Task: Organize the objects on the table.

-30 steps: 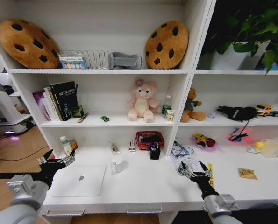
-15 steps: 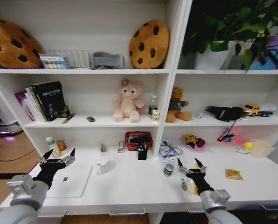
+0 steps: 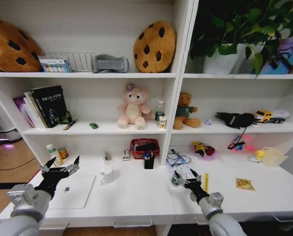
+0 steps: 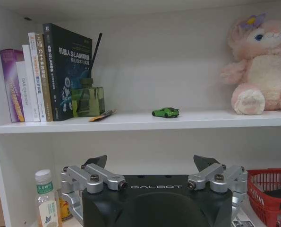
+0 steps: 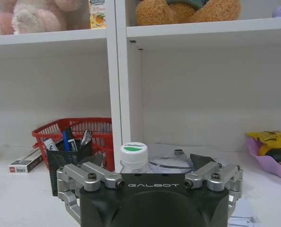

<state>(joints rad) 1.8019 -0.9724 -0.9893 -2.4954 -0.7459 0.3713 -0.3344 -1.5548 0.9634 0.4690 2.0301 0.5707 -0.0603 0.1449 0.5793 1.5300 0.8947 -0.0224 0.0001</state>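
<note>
My right gripper [image 3: 188, 183], fingers spread and holding nothing, now sits over the white desk [image 3: 136, 199] right in front of the small white-lidded jar [image 3: 176, 180]; half a second ago it hovered further to the right, over the yellow strip [image 3: 205, 181], so I read this as a line-up on the jar. In the right wrist view the jar's white lid [image 5: 133, 149] sits just beyond the open fingers and roughly centred between them, not yet enclosed. My left gripper [image 3: 60, 170] is also spread and empty, and it has kept its place above the silver laptop [image 3: 73, 191] lying flat at the desk's left end. The shelving has slid left across the head view over the last second, which I put down to the camera turning, not the objects. Further back, the black pen holder [image 3: 148, 161] stands in front of the red mesh basket [image 3: 145, 147], and the yellow packet [image 3: 244, 184] lies well to the right. On the shelf above, the tiny green toy car [image 4: 166, 112] sits untouched. Nothing is grasped yet.
</note>
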